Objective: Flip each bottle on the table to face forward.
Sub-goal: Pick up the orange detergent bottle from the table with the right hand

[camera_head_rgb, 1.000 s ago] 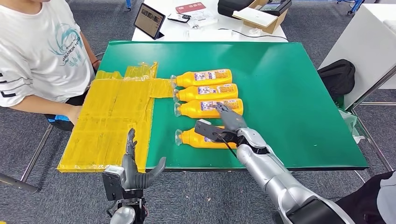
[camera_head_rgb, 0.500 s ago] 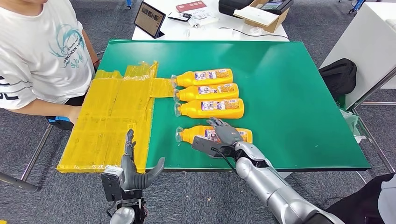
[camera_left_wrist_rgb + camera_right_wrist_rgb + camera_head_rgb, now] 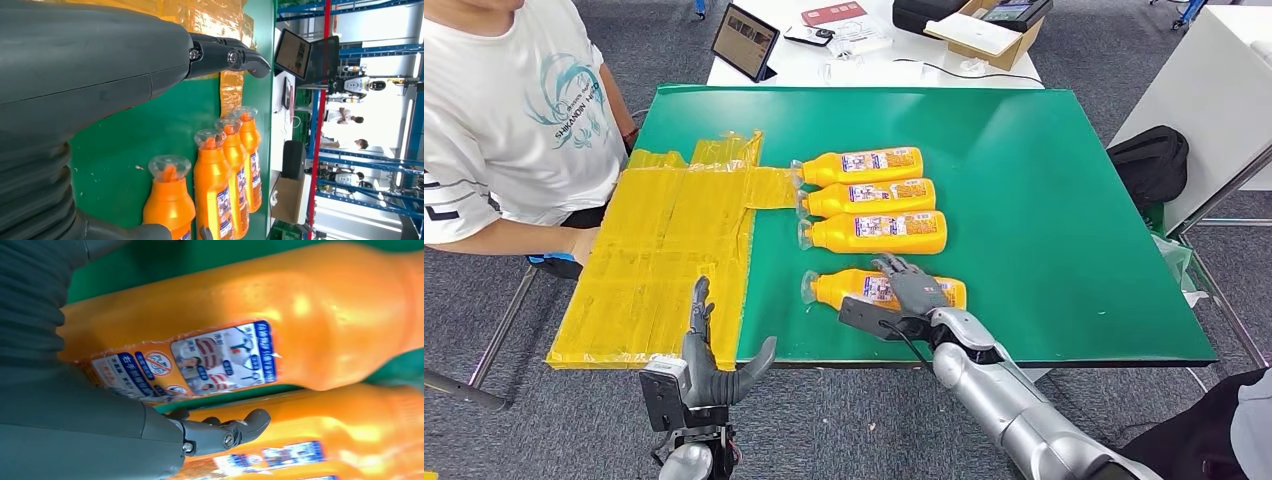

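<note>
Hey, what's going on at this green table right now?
A humanoid robot is working on four orange bottles lying on a green table. Its right hand rests on the nearest bottle; three more lie in a row beyond. The left hand hangs open at the table's edge. A person sits alongside.

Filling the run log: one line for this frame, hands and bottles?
right hand: rests on nearest bottle, grasp unclear | left hand: open, off table edge | three bottles: side by side behind, labels up
</note>
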### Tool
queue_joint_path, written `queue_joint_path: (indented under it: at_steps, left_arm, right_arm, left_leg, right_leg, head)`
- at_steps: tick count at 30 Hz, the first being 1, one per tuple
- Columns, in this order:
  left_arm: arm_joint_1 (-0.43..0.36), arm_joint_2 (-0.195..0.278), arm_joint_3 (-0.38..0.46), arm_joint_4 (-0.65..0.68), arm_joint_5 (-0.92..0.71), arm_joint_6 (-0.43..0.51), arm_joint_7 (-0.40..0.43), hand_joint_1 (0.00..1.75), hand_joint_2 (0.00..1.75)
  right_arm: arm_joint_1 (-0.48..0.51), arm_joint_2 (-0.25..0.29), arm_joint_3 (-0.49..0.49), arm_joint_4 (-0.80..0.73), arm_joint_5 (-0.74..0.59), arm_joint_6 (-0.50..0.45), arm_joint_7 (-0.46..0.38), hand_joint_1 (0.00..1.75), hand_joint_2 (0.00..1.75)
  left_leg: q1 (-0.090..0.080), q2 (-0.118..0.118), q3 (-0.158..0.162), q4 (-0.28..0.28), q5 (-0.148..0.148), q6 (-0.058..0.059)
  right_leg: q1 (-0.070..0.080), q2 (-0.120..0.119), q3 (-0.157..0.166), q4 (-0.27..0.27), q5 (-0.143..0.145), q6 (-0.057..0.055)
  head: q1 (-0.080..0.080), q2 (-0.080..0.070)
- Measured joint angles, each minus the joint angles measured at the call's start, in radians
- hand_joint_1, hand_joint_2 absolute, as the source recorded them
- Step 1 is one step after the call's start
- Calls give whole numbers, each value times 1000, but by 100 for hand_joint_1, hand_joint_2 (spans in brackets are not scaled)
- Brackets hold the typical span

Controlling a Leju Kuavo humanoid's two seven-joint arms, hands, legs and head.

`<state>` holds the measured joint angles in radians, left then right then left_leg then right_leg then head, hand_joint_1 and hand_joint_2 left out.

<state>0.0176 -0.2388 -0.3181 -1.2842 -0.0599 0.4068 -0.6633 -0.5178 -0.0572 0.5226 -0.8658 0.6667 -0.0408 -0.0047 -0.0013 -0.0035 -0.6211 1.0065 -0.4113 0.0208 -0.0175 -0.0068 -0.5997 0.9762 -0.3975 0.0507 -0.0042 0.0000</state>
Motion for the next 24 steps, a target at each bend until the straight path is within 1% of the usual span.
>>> queue_joint_path:
  at_steps: [8, 11, 16, 17, 20, 21, 24]
  left_arm:
    - [15, 0, 3, -1, 0, 9, 6, 0, 175]
    - [18, 0, 5, -1, 0, 9, 10, 0, 175]
    - [21, 0, 9, -1, 0, 8, 15, 0, 175]
    - [21, 0, 10, -1, 0, 8, 17, 0, 175]
    - [23, -1, 13, 0, 0, 7, 19, 0, 175]
    - [24, -2, 14, 0, 0, 7, 20, 0, 175]
    - [24, -2, 13, 1, 2, 5, 22, 0, 175]
  right_arm:
    - [1, -16, 6, 0, 118, -50, 157, 0, 175]
    - [1, -22, 5, 0, 134, -51, 182, 0, 175]
    - [0, -29, -1, 2, 144, -28, 191, 1, 175]
    - [0, -31, -3, 2, 143, -20, 192, 38, 175]
    - [-1, -33, -10, 5, 125, 10, 189, 166, 175]
    - [-1, -33, -13, 7, 114, 16, 183, 173, 175]
    - [-4, -33, -28, 15, 74, 17, 156, 175, 175]
  left_leg:
    - [0, 0, 0, 0, 0, 0]
    - [0, 0, 0, 0, 0, 0]
    - [0, 0, 0, 0, 0, 0]
    - [0, 0, 0, 0, 0, 0]
    - [0, 0, 0, 0, 0, 0]
    - [0, 0, 0, 0, 0, 0]
    - [0, 0, 1, 0, 0, 0]
  right_leg:
    - [0, 0, 0, 0, 0, 0]
    - [0, 0, 0, 0, 0, 0]
    - [0, 0, 0, 0, 0, 0]
    - [0, 0, 0, 0, 0, 0]
    - [0, 0, 0, 0, 0, 0]
    - [0, 0, 0, 0, 0, 0]
    - [0, 0, 1, 0, 0, 0]
  head:
    - [0, 0]
    - [0, 0]
    - [0, 0]
    - [0, 0]
    - [0, 0]
    - [0, 0]
    - [0, 0]
